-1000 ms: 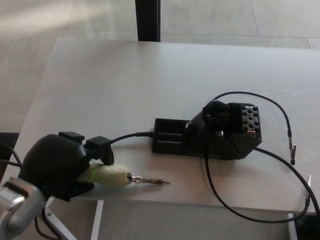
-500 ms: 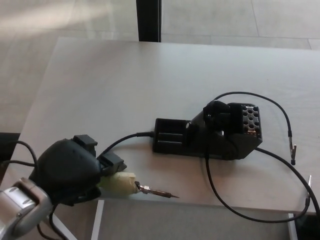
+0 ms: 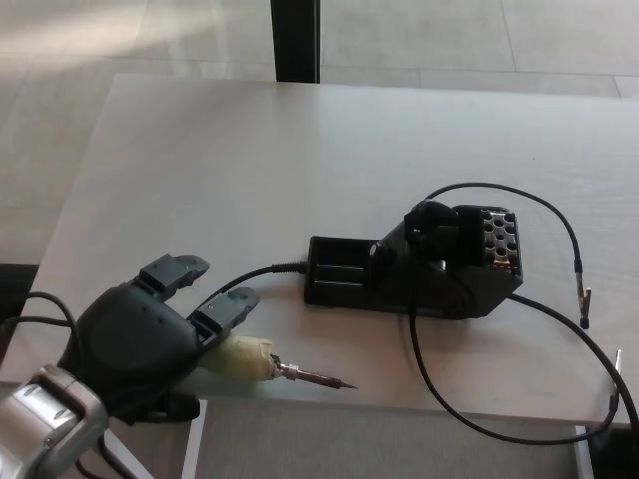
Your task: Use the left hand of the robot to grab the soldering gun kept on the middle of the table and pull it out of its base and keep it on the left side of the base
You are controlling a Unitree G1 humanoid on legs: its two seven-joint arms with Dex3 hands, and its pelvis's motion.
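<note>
Down in the lower left of the frame the left robot hand (image 3: 150,334) has its fingers (image 3: 225,307) spread apart and lifted, so it no longer looks clamped on anything. The soldering gun (image 3: 262,364) lies just under and beside it, at the near edge of the counter (image 3: 250,160), well left of its base (image 3: 414,269). Its long axis runs roughly left to right, pale handle toward the hand, metal tip pointing right along the counter's front edge. The handle seems close to the palm, though I can't tell if they touch. No right hand shows, so the left is the only one near.

I count one soldering gun, one base, one robot hand, and several black cords (image 3: 559,225) looping to the right of the base. The placing looks about done; pulling the hand away is what I'd judge remains.
</note>
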